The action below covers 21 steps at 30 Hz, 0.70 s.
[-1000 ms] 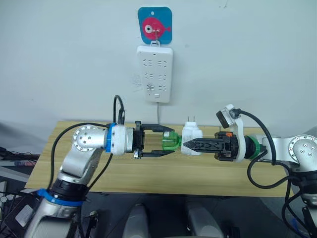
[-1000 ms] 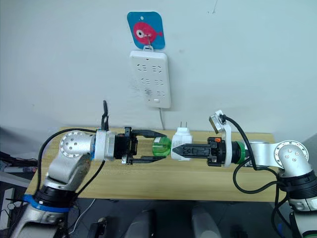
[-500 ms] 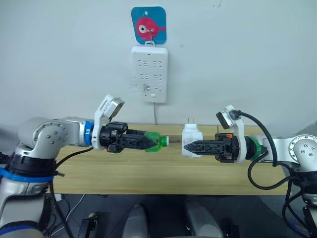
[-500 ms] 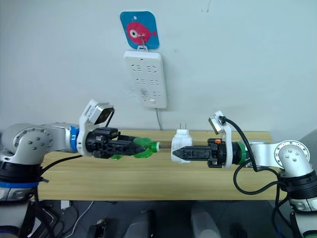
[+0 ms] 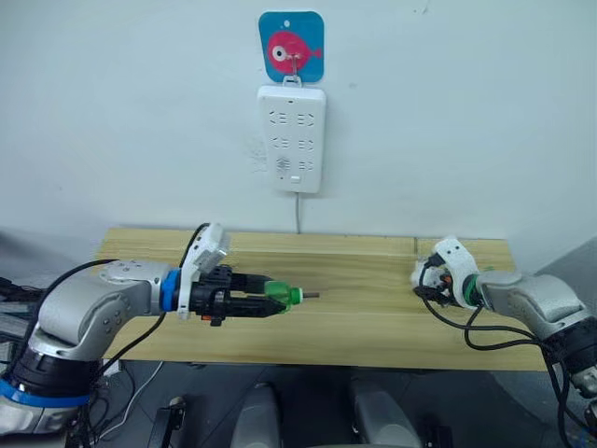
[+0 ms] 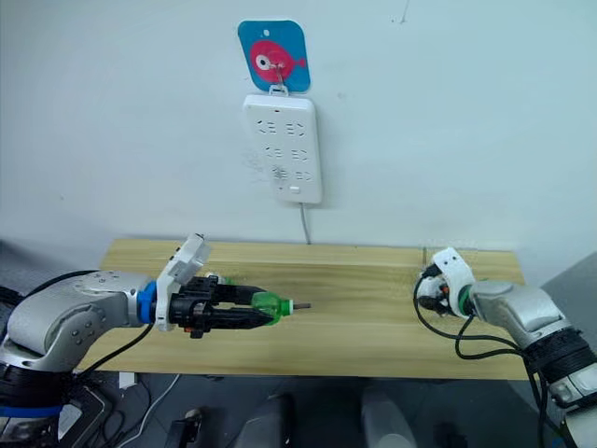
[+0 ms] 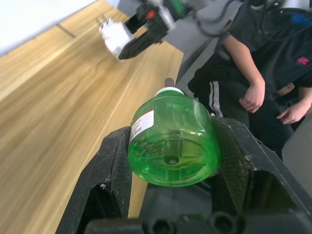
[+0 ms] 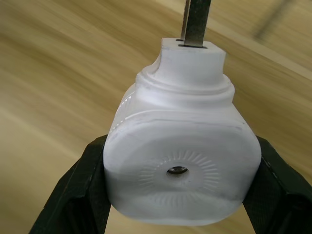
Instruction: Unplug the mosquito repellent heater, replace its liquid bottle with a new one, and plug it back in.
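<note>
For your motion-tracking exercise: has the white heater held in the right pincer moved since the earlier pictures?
Yes. The mosquito repellent heater, held in the right pincer, has moved toward the robot's right, away from the wall power strip, toward the table's right end.

A light wooden table (image 5: 354, 313) is set against the pale wall, its long edge running side to side. Its top is made of boards joined lengthwise, and a seam is seen near its right end. Nothing can be made out lying directly on the wood; the surface is seen bare along its length.
</note>
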Tool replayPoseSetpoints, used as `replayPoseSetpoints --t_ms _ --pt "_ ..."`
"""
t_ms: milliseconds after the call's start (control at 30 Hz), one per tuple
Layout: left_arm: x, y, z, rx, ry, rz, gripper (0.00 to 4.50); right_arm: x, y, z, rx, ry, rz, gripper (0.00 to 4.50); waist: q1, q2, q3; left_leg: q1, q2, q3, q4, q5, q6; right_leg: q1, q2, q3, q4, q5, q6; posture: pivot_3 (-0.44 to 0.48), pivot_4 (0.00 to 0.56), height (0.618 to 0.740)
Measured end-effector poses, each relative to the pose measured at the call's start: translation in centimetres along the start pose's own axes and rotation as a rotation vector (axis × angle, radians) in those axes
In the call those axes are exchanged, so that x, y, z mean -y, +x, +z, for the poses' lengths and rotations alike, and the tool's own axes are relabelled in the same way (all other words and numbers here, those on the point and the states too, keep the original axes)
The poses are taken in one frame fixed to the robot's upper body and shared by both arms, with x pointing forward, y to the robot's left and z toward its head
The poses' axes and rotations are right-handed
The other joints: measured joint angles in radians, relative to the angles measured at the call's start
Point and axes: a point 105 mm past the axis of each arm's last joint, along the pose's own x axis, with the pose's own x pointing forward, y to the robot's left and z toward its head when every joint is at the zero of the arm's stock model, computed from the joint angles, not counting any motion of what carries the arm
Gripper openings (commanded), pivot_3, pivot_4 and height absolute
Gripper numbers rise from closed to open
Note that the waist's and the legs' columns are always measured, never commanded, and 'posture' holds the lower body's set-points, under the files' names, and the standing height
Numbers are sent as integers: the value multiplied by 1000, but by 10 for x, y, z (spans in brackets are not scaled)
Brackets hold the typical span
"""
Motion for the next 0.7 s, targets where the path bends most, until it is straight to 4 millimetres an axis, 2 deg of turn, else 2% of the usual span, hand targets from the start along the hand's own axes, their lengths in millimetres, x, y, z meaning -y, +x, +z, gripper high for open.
replayPoseSetpoints --t_ms 67,267,300,367,533,633,700 --pt "3 4 2 9 33 -4 2260 6 2 -9 -44 -12 4 3072 0 0 0 0 1 0 0 0 0 0 1 0 0 0 0 -97 198 725" --pt "0 7 2 4 62 18 2260 9 5 -20 -111 -26 39 3072 1 0 0 1 0 -1 1 0 0 1 1 0 2 0 0 -99 197 725" --pt "0 8 2 5 66 20 2260 9 5 -21 -122 -27 44 3815 1 0 0 1 0 -1 1 0 0 1 1 0 2 0 0 -99 197 725" --pt "0 10 3 15 74 19 2260 8 6 -20 -128 -20 48 4411 0 0 0 1 0 -1 1 0 0 1 1 0 2 0 0 -99 197 725" --pt "-1 15 5 47 81 15 2260 9 3 -10 -91 17 50 4500 1 0 0 1 0 -1 1 0 0 1 1 -1 2 0 0 -109 194 725" --pt "-3 20 10 92 98 29 2260 14 -17 7 -3 29 32 4500 3 0 0 1 0 -1 1 0 0 1 0 -1 2 0 0 -118 192 725" --pt "-6 23 13 127 103 54 2260 10 -34 26 93 53 60 4500 4 0 0 1 0 -2 1 0 0 1 0 -2 2 0 0 -126 192 725"
